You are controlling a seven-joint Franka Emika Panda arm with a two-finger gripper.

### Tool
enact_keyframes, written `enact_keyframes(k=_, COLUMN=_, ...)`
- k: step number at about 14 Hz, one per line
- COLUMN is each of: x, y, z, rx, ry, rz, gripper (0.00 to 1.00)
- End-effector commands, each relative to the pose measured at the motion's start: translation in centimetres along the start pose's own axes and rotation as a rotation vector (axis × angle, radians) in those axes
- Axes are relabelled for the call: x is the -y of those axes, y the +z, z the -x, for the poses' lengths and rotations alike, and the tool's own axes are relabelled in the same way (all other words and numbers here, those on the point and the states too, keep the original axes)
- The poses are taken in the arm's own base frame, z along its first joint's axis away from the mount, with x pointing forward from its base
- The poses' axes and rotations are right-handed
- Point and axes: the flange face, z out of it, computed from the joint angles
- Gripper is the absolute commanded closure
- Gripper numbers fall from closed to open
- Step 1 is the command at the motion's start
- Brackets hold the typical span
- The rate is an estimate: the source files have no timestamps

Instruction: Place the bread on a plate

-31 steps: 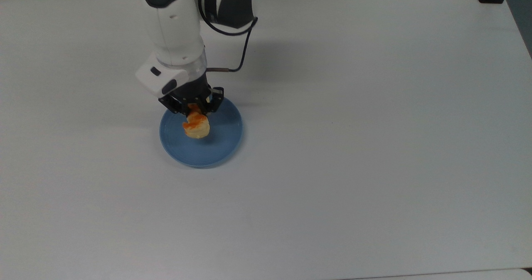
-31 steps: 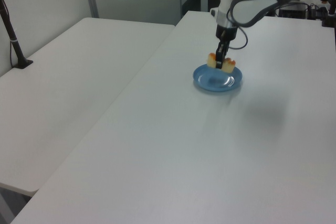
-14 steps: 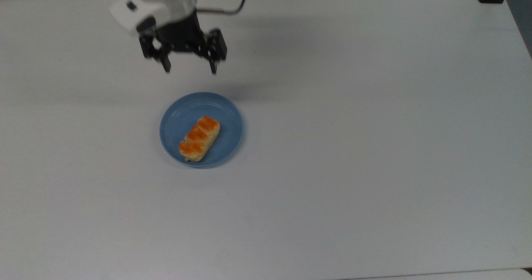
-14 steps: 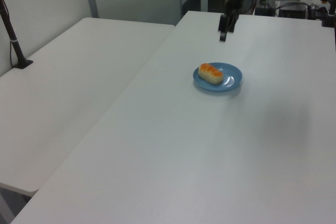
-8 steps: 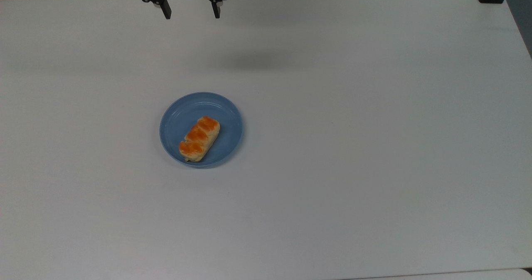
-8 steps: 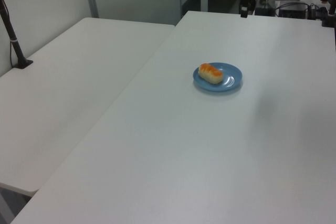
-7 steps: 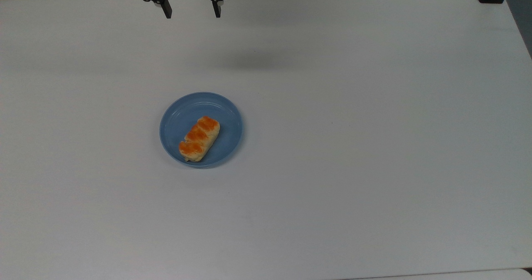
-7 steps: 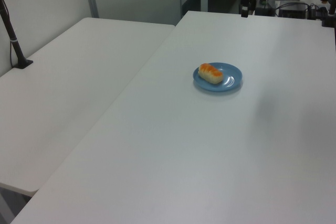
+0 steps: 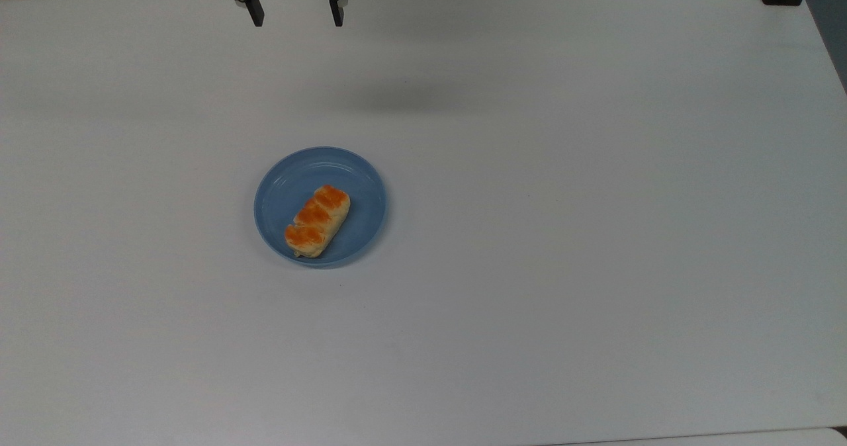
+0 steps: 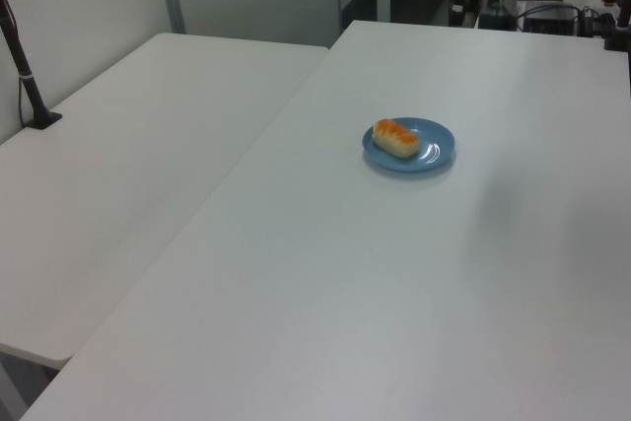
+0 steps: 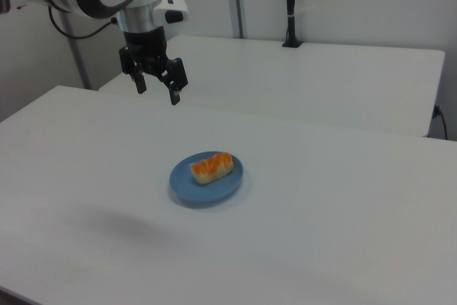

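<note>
Bread (image 9: 317, 220) lies flat on plate (image 9: 360, 175), mid-desk (image 9: 595, 234). Gripper (image 11: 157, 91) raised well above and apart, fingers (image 11: 173, 98) spread, empty. Placement looks complete; judged next: nothing beyond parking the arm clear.

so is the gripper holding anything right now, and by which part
Nothing is held. The gripper is open and empty, raised above the table, well apart from the plate. The bread lies on the plate.

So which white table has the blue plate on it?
The table on the left view's right holds the plate with the bread; the neighbouring table doesn't.
</note>
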Motion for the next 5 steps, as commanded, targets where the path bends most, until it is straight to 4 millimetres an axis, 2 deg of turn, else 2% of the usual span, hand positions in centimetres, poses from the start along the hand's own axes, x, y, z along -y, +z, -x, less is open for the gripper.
enact_keyframes(k=1, x=0.27, y=-0.31, z=-0.11, rx=0.017, ry=0.011, rz=0.019, gripper=0.0)
enact_keyframes(k=5, x=0.22, y=-0.49, z=-0.03, rx=0.014, ry=0.012, rz=0.016, gripper=0.0)
